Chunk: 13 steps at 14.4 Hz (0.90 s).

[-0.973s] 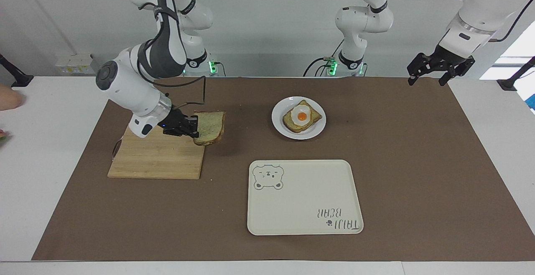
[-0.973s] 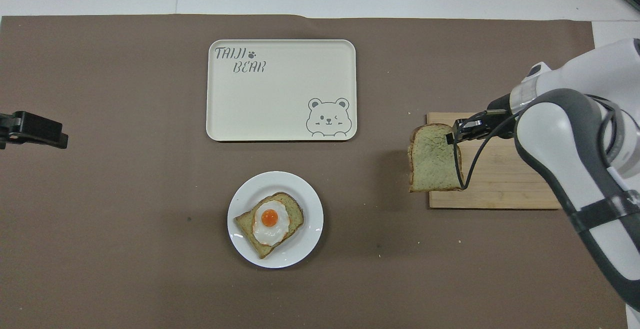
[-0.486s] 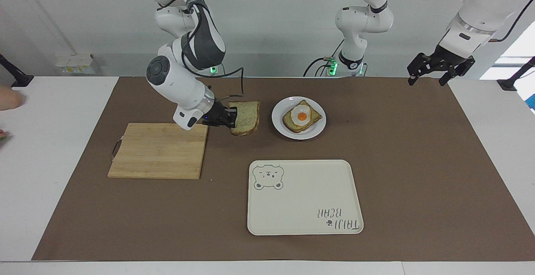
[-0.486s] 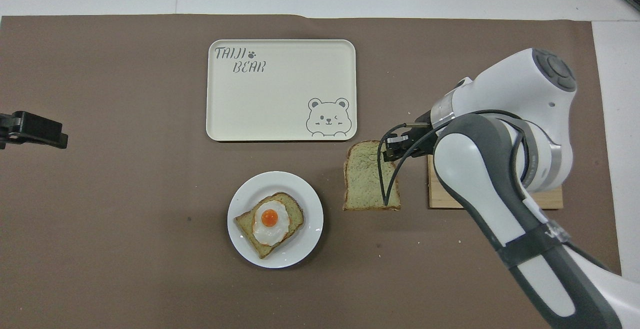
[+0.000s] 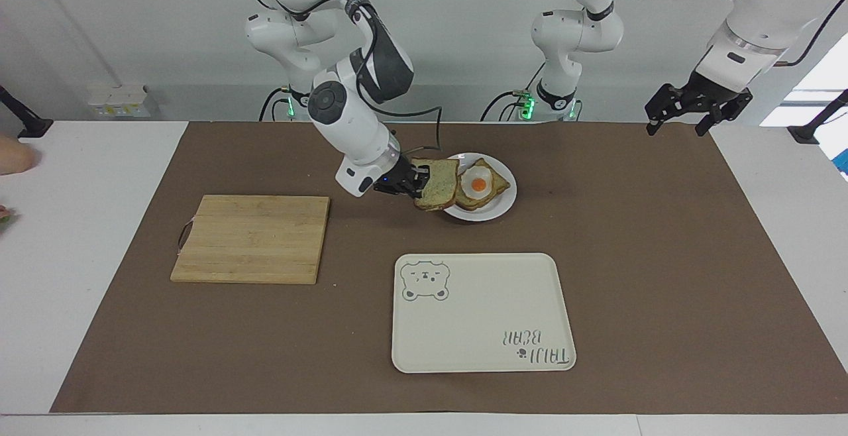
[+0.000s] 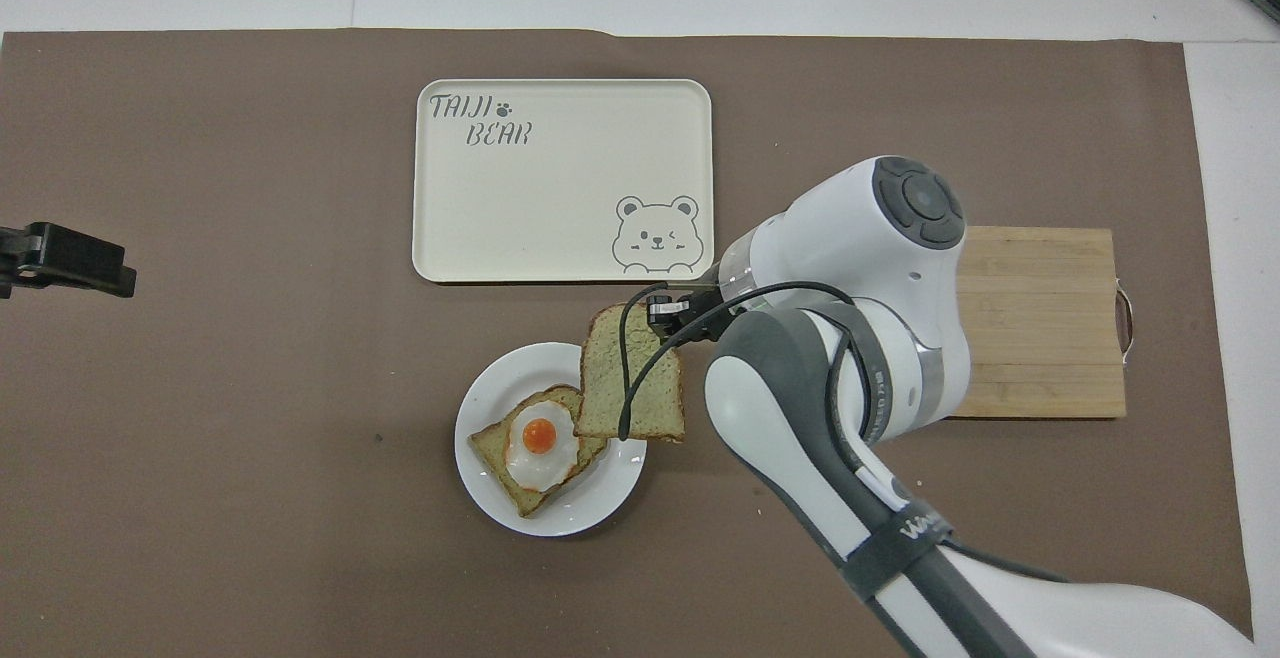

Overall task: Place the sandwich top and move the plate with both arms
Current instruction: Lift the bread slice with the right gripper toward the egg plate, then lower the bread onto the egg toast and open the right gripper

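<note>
A rectangular wooden cutting board [image 5: 252, 239] lies toward the right arm's end of the table. The right gripper [image 5: 416, 182], clamped on the pale brown-crusted sandwich top [image 5: 437, 184], holds it tilted in the air over the rim of the small round white plate [image 5: 493, 211], which carries a toasted slice with a fried egg [image 5: 476, 184]. The cream rectangular bear-print tray [image 5: 482, 312] lies farther from the robots than the plate. The left gripper [image 5: 697, 110] waits raised over the left arm's end of the table, fingers spread.
</note>
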### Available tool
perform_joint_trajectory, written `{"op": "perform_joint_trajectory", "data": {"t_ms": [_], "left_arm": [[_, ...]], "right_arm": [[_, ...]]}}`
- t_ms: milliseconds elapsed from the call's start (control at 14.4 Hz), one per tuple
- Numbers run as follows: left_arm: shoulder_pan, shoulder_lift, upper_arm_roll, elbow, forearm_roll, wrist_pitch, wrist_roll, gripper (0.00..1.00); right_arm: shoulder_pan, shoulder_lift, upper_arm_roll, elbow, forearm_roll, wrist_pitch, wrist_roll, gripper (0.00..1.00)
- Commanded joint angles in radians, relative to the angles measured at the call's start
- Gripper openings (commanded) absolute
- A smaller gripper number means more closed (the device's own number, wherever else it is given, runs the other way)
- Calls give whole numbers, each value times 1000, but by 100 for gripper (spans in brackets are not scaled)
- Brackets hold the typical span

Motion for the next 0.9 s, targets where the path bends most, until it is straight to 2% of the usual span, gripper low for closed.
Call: {"op": "perform_joint_trajectory", "data": {"t_ms": [0,208,556,834], "left_arm": [[11,-20,-6,-17,4,-8,10,100],[11,-21,-6,-17,4,-8,10,100],[11,-20,-6,-17,4,-6,8,100],[11,-20,-6,-17,4,-8,10,100]], "right_arm": [[38,29,-3,-7,27,62,5,0],[100,56,-4,-7,27,115,5,0],[173,57,-4,-25,25,121,-6,0],[201,59,-4,-50,21,170,-15,0]]}}
